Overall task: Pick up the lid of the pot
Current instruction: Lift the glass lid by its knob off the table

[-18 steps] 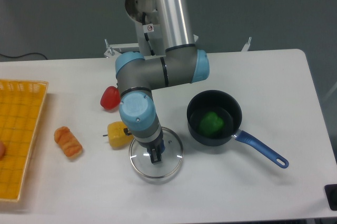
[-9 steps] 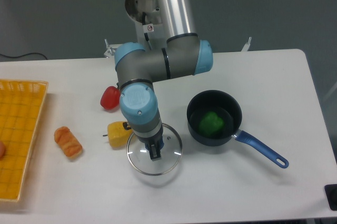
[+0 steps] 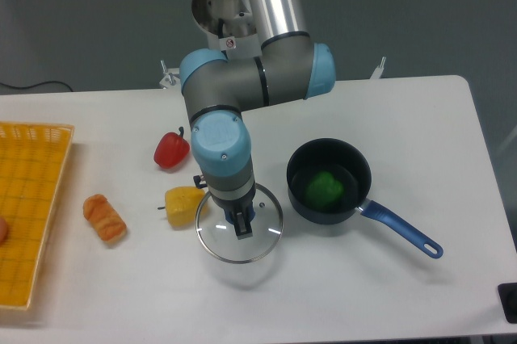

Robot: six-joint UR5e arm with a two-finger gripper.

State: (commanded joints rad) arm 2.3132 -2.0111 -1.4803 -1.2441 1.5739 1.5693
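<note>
My gripper point(image 3: 239, 227) points down near the middle of the view, its fingertips at the blue knob in the centre of the glass pot lid point(image 3: 249, 249). The fingers are closed on that knob. Round and clear with a metal rim, the lid hangs a little above the white table, roughly level. The arm's blue wrist and the gripper body hide the lid's back part.
Right of the lid stands a black pan point(image 3: 329, 213) with a blue handle point(image 3: 404, 231) and a green item point(image 3: 324, 189) inside. Behind and left lie a yellow pepper point(image 3: 182, 205) and a red one point(image 3: 170, 151). Farther left are an orange-brown object point(image 3: 105, 220) and a yellow basket point(image 3: 53, 136).
The gripper and the lid have risen off the table together, and over the last half second they have barely shifted sideways. The pan and the vegetables have stayed put.
</note>
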